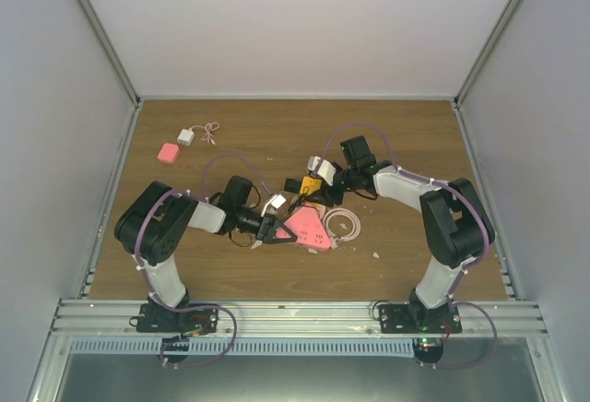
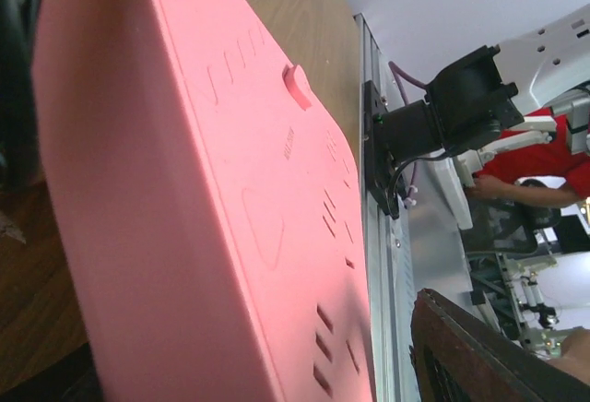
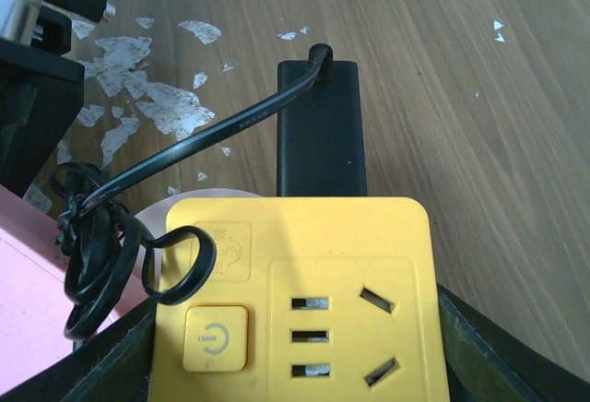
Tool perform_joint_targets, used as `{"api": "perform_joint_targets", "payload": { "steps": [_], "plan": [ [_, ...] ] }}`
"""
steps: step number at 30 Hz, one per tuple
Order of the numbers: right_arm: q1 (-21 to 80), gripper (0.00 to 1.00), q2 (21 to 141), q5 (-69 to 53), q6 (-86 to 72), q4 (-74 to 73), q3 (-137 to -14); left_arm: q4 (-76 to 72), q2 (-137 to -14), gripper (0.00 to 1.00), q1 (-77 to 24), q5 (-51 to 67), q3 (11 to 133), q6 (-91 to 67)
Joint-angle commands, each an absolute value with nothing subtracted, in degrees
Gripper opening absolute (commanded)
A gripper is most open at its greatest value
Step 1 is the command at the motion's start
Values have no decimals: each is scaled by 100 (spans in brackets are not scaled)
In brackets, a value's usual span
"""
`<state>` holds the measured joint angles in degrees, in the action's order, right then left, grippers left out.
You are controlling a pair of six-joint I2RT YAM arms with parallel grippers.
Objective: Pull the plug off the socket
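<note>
Obs, this frame.

Found R gripper (image 3: 300, 365) clamped on yellow socket cube (image 3: 304, 273), w/ dark fingers (image 3: 502, 351) against both flanks and the switch + outlet face turned up toward cam. Read as a brace: pins the body so a pull goes into the plug, not into dragging the cube.

Located black plug (image 3: 318, 135) at cube's far edge, butted against it, low over table (image 3: 479, 98). Cannot tell if pins are seated or already out, w/ the joint hidden behind cube's top edge. Traced black cable (image 3: 184, 144) from plug's far end back to a knotted coil just beside cube's left corner. Looks slack, so prob. no tension on the joint.

Found L gripper (image 1: 267, 229) w/ jaws apart, straddling pink power strip (image 2: 184, 199). Saw a gap btw strip face and lower finger (image 2: 479, 356), so nothing gripped. Placed strip near the cube; prob. in the way rather than the target.

Judged pull not confirmed done. Next prob. needs L gripper off the strip and onto plug body, then a pull along pin axis, away from R gripper. Risks: coil snagging, or cube twisting in the clamp if pulled off-axis.

Ignored white charger (image 1: 186, 137) + small pink block (image 1: 168, 152), well apart at far left.
</note>
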<state>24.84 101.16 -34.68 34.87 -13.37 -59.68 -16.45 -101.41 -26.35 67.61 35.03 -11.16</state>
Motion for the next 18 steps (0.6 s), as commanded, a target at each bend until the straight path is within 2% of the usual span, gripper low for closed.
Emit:
{"api": "perform_joint_targets", "payload": {
  "steps": [1, 5, 9, 12, 18],
  "plan": [
    [2373, 6, 10435, -2555, 3427, -1448, -5874, -2286, -10419, 69, -2661, 7184, 3481, -1310],
    [2380, 6, 10416, -2585, 3424, -1437, -5863, -2513, -10674, 69, -2617, 7238, 3530, -1611],
    [2391, 4, 10423, -2589, 3423, -1452, -5866, -2913, -10809, 60, -2586, 7356, 3511, -2018],
    [2415, 2, 10456, -2558, 3398, -1483, -5878, -3094, -10807, 49, -2577, 7348, 3471, -2180],
    [2426, 1, 10506, -2598, 3366, -1504, -5862, -3317, -10540, 20, -2517, 7317, 3333, -2180]
  ]
}}
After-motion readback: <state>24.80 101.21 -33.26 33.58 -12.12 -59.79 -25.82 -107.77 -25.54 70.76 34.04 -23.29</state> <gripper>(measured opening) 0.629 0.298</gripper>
